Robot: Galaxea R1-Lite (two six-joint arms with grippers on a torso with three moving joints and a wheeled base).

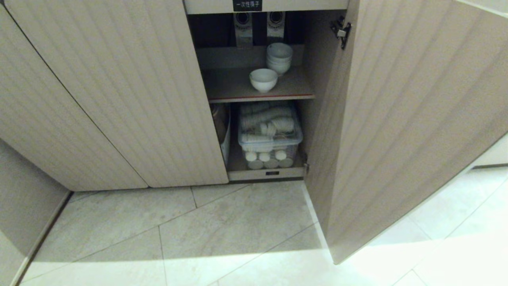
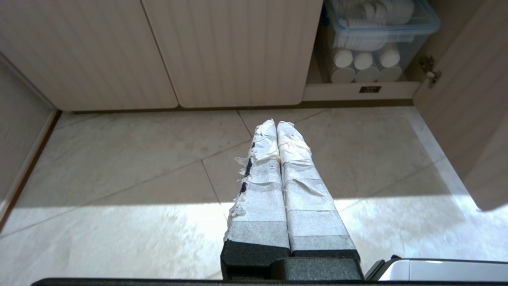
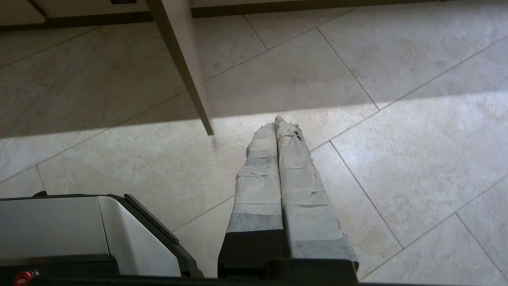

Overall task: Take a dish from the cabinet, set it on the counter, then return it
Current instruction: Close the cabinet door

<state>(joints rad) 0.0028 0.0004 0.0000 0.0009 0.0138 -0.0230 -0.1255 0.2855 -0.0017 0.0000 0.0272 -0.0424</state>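
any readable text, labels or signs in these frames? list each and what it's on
"一次性筷子": white characters on the small black label at the top edge of the cabinet opening.
Small dark tag on the cabinet's bottom rail: too small to read.
Two printed grey packs hanging behind the upper shelf: print unreadable.

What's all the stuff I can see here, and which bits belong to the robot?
cabinet: one, beige, fluted doors, right door open
single bowl: one, white, front of the upper shelf
stack of bowls: one stack, white, behind the single bowl
plastic box: one, clear, lower shelf, holding white disposable ware
black label: one, white characters, above the opening
floor: pale grey tiles, before the cabinet
left gripper: one, white-taped fingers shut, low over the floor, empty
right gripper: one, taped fingers shut, over the floor by the open door's edge, empty
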